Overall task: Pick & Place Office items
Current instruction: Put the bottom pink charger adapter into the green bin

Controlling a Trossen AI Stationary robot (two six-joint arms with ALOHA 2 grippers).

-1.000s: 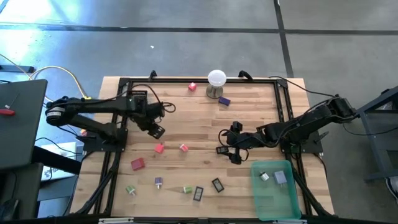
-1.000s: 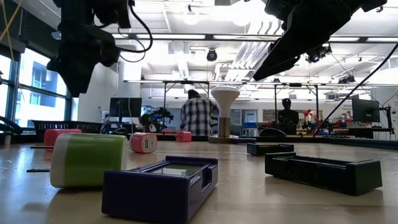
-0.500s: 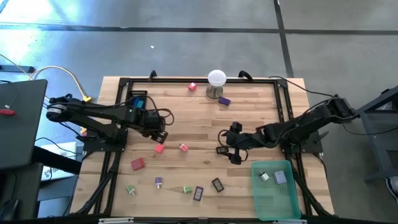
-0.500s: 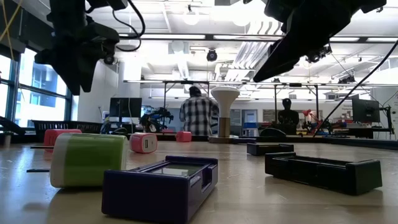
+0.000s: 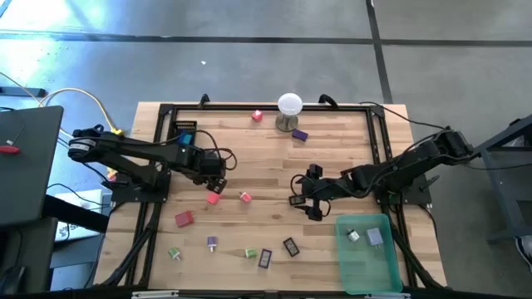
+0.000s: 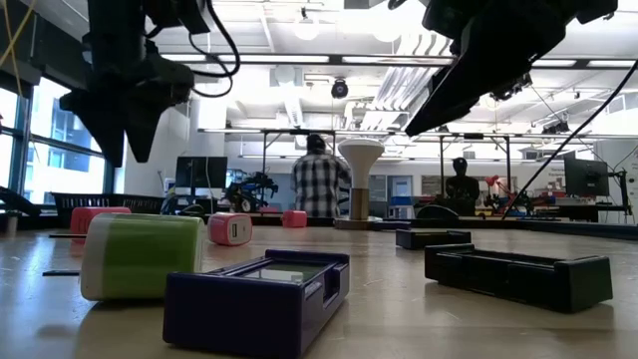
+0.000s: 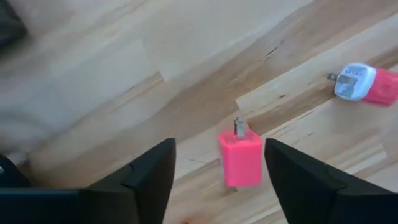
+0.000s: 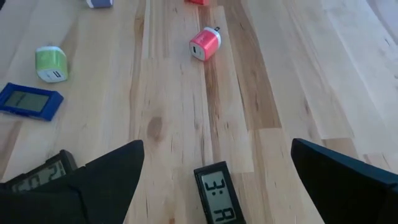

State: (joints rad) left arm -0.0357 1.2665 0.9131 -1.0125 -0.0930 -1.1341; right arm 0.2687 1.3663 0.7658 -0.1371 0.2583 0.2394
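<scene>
Small office items lie scattered on the wooden table (image 5: 266,158). My left gripper (image 5: 216,179) points down, open, just above a pink plug block (image 7: 241,158) that lies flat on the wood. Its fingers stand on either side of the block without touching it. A pink-and-white block (image 7: 364,84) lies beside that. My right gripper (image 5: 302,198) waits open mid-table over a small black clock (image 8: 214,202). Ahead of it lie a pink block (image 8: 204,43), a green one (image 8: 51,64) and a blue display (image 8: 28,101).
A green bin (image 5: 366,270) at the near right holds two small pieces. A white ball on a metal stand (image 5: 289,105) is at the far edge, with a pink (image 5: 258,116) and a purple piece (image 5: 300,134) nearby. Red, green, purple and black pieces lie along the near edge.
My left gripper has swung a little toward the table's near edge and sunk toward the pink plug block, rolling about its wrist. In the low view its fingers now stand farther apart. The items have stayed where they were.
</scene>
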